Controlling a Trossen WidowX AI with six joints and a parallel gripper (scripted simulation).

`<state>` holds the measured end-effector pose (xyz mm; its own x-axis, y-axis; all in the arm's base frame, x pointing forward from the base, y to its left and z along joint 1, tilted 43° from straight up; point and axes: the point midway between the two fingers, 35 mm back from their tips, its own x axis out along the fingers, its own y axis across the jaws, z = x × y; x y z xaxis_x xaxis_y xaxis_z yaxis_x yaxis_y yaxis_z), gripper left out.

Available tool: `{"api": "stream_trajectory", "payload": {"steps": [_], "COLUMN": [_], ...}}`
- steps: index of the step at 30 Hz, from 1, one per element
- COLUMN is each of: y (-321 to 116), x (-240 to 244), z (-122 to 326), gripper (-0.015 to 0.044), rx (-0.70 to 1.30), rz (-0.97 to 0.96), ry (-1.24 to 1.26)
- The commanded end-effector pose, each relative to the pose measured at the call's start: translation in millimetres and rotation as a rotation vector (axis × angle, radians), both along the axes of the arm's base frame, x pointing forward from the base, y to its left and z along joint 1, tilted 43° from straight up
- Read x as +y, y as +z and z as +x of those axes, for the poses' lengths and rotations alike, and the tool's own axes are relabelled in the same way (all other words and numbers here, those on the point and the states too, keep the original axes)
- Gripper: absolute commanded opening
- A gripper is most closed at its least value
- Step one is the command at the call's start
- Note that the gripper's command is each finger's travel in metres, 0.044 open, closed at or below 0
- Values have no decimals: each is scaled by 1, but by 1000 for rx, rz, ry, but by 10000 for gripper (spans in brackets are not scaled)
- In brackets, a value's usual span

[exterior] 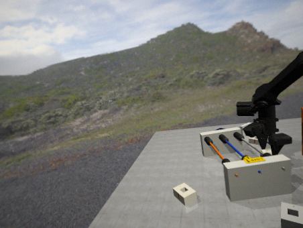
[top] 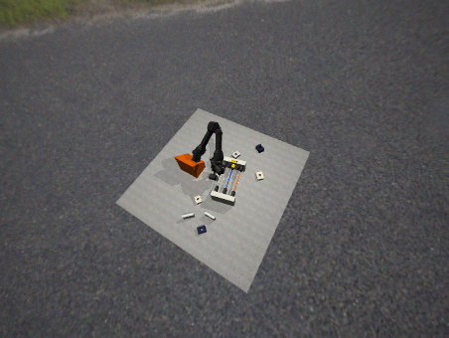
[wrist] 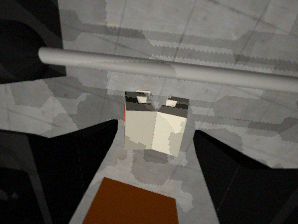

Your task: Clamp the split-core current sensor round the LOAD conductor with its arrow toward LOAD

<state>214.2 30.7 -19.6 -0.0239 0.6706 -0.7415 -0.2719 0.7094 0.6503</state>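
Observation:
The open sensor (wrist: 140,127) is a small off-white hinged block in the wrist view, its two dark-edged halves spread toward the grey bar. A red mark shows on its left edge; its arrow is not readable. My gripper (wrist: 155,129) (exterior: 269,151) is open, with one finger on each side of the sensor and a gap at both. The fingers and arm mostly hide the sensor in the top and exterior views. The yellow LOAD marker (exterior: 255,159) (top: 233,161) sits on one end block, at the end of the blue conductor (exterior: 234,149) (top: 228,180).
A grey conductor (wrist: 150,66) (exterior: 252,146) runs just beyond the sensor; an orange conductor (exterior: 216,151) lies on the blue one's other side. End blocks (exterior: 258,184) (exterior: 207,149) hold all three. An orange body (top: 188,164) stands by the arm's base. Several small white and navy blocks lie around.

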Motion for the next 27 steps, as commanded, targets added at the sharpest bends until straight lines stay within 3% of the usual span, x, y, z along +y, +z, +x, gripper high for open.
{"api": "stream_trajectory", "payload": {"steps": [1, 12, 19, 27], "y": [0, 0, 16, 49], "x": [0, 0, -18, -51], "z": [0, 0, 6, 9], "gripper": [256, 183, 0, 0], "rx": [-1, -1, -1, 2], "rz": [0, 0, -6, -9], "ry": [0, 0, -3, -5]}}
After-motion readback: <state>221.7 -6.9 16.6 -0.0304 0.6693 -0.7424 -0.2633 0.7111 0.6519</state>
